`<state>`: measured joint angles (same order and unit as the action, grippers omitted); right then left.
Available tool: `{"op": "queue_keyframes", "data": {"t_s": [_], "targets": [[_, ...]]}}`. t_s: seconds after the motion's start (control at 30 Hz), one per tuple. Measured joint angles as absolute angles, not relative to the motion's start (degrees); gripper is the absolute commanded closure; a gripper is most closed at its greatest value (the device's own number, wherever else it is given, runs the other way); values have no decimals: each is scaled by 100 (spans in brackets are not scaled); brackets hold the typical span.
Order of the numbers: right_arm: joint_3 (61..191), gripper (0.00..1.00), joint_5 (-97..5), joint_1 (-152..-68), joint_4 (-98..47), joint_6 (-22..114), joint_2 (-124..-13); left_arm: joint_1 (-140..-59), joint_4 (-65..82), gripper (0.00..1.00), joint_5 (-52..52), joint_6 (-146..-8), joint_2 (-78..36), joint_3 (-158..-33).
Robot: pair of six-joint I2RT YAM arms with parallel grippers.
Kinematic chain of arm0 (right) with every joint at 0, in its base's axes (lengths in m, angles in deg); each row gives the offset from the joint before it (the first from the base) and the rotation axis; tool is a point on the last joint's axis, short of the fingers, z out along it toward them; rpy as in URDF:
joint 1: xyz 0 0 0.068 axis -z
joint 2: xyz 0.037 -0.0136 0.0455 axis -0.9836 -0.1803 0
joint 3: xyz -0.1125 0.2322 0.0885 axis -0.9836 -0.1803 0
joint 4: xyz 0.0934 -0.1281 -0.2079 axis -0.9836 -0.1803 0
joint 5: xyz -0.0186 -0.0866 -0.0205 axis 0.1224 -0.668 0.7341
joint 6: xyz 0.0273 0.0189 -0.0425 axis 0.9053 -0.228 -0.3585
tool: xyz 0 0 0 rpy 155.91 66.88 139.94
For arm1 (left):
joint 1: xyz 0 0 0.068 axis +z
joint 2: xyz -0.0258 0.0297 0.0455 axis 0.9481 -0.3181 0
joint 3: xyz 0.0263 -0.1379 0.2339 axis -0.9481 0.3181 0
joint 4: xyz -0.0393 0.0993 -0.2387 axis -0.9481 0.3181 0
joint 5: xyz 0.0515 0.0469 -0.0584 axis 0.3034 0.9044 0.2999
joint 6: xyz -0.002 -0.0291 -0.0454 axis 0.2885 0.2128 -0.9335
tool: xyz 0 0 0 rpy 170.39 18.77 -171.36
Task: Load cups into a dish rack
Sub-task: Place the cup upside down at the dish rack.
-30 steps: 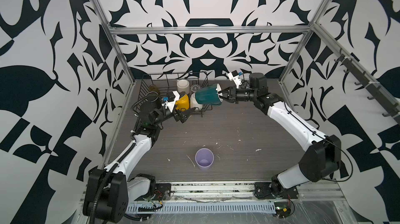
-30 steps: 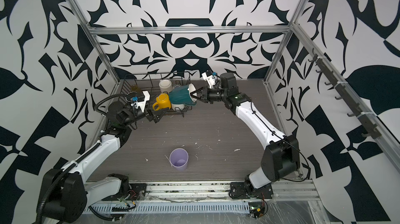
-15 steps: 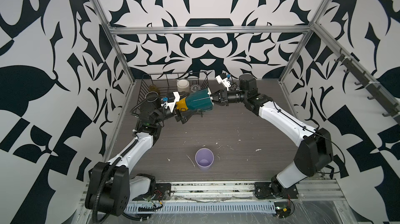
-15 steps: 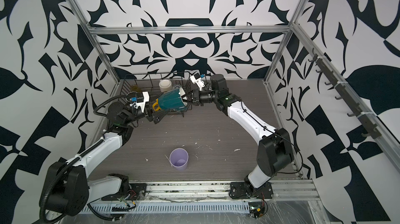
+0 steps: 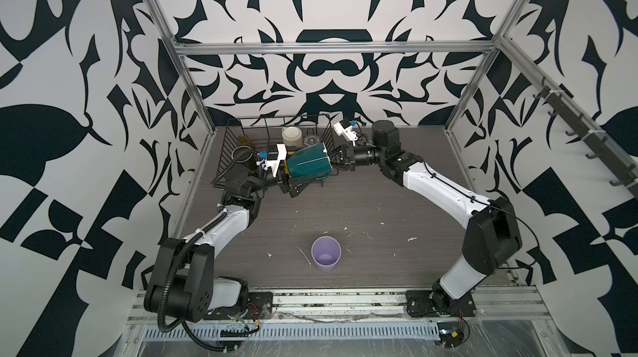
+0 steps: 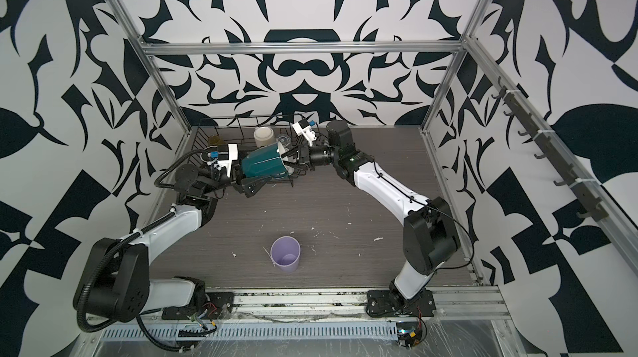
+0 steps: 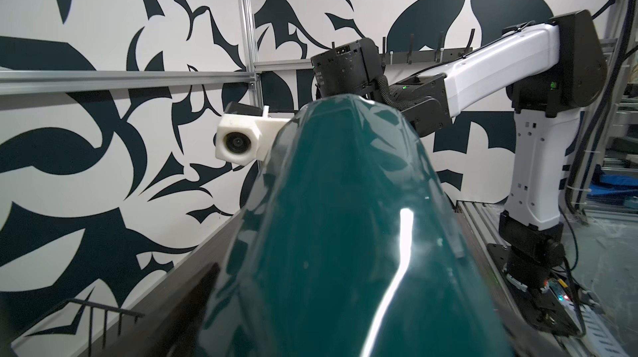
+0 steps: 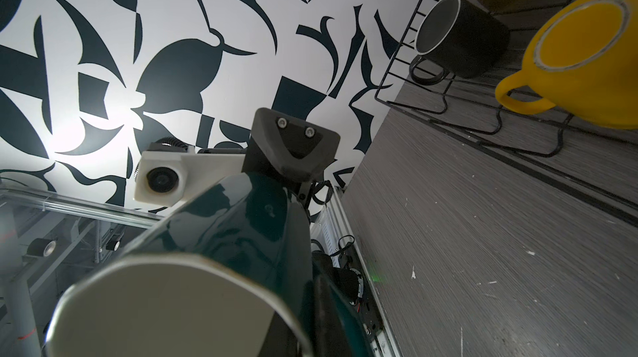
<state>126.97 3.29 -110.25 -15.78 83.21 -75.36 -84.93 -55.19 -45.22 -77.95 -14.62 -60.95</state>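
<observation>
Lilac tumbler stands upright near the front of the grey wood-grain tabletop (flecked with white scraps). Farther back, the right gripper is clenched on the rim of the dark-green mug, which lies on its side in the air over the near edge of the dish rack, mouth to the right. The left gripper is spread wide astride the mug's base. In the rack, far left, sit a black mug, a yellow mug and a cream mug. Black-and-white patterned walls enclose everything.
</observation>
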Motion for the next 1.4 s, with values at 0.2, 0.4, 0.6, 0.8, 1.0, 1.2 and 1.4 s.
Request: {"op": "queue_keyframes", "data": {"t_s": [0.2,0.4,0.6,0.8,1.0,1.2,1.4], "targets": [[12697,100,432,-11090,-1283,8555,-7639,-8497,-5781,1,-4603,-8053,-1506,-6139],[12686,100,559,-11099,-833,8863,-7770,-8495,-5906,0,-4603,-8182,-1504,-6159],[12630,100,683,-11101,-308,9278,-7927,-8473,-5998,5,-4608,-8294,-1504,-6159],[12627,100,718,-11112,-83,9466,-7973,-8460,-6125,20,-4629,-8449,-1504,-6174],[12621,100,712,-11112,24,9562,-7973,-8456,-6116,52,-4629,-8523,-1504,-6228],[12621,88,707,-11112,57,9584,-7973,-8456,-6009,79,-4627,-8504,-1462,-6257],[12621,74,692,-11132,37,9466,-7973,-8475,-5716,100,-4638,-8488,-1373,-6257]]}}
